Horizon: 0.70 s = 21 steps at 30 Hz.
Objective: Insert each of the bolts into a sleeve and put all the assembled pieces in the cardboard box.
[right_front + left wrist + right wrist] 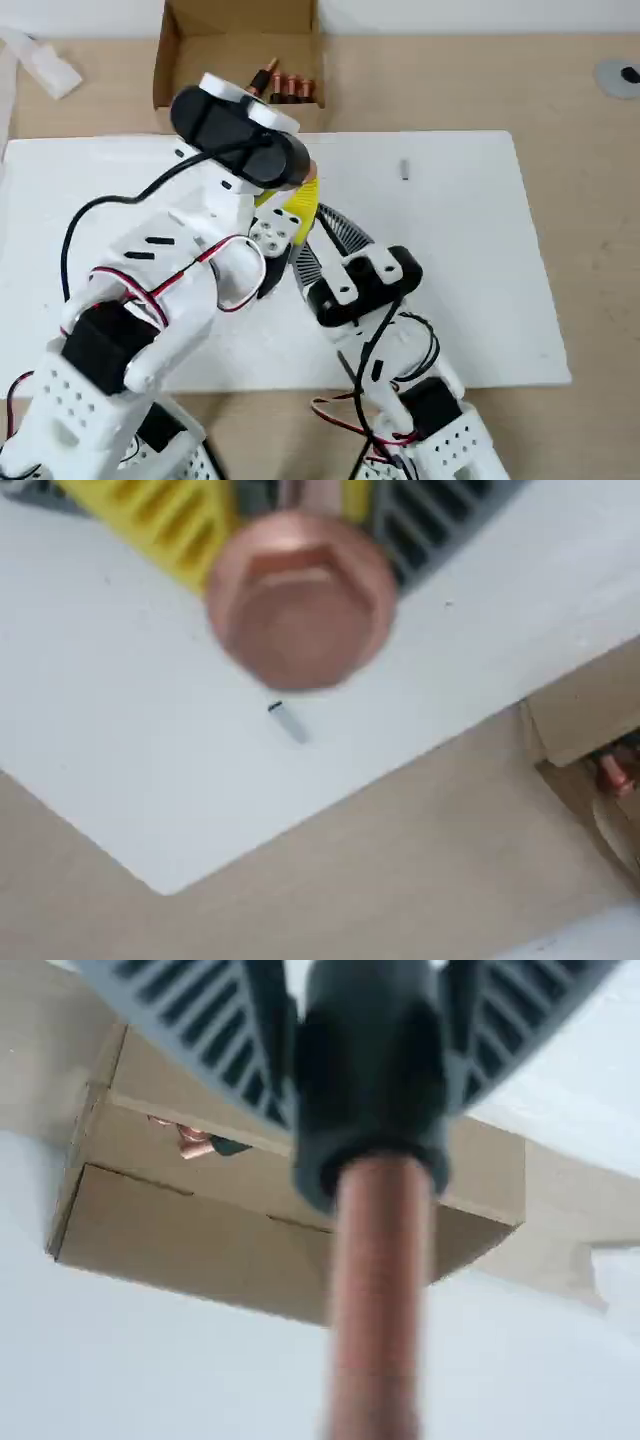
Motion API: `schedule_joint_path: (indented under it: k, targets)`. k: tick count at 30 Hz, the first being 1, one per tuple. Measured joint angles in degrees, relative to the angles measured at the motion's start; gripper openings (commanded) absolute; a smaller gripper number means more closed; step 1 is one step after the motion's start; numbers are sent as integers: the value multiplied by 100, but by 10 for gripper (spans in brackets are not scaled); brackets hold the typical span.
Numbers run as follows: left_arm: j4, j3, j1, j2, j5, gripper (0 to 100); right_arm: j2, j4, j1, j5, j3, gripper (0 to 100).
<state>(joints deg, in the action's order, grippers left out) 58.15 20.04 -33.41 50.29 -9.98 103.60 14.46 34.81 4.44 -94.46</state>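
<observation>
A copper bolt (300, 600) with a hex head faces the left wrist camera. Its shank runs back between a yellow finger (165, 525) and a grey one (440, 520), and my left gripper (295, 205) is shut on it above the white mat (450, 280). My right gripper (322, 248), with grey ribbed fingers, meets it there and is shut on a dark sleeve (370, 1090). The copper shank (375, 1290) sticks out of that sleeve. The cardboard box (240, 40) stands open just beyond, with assembled copper pieces (290, 87) inside.
A small grey pin (404, 168) lies alone on the mat toward the far right. Off the mat, a white object (40, 60) sits at the far left and a grey disc (618, 75) at the far right. Bare mat stretches right of the grippers.
</observation>
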Motion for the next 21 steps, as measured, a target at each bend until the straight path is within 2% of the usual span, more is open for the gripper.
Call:
schedule_joint_path:
  k: [10,15,21]
  targets:
    - [-440,703,9,404,26,5,0,0,-9,0,0,9]
    - [-440,1020,9,721,-229,7,0,0,9,0,0,9]
    - [-422,1108,9,835,-281,68,0,0,18,0,0,9]
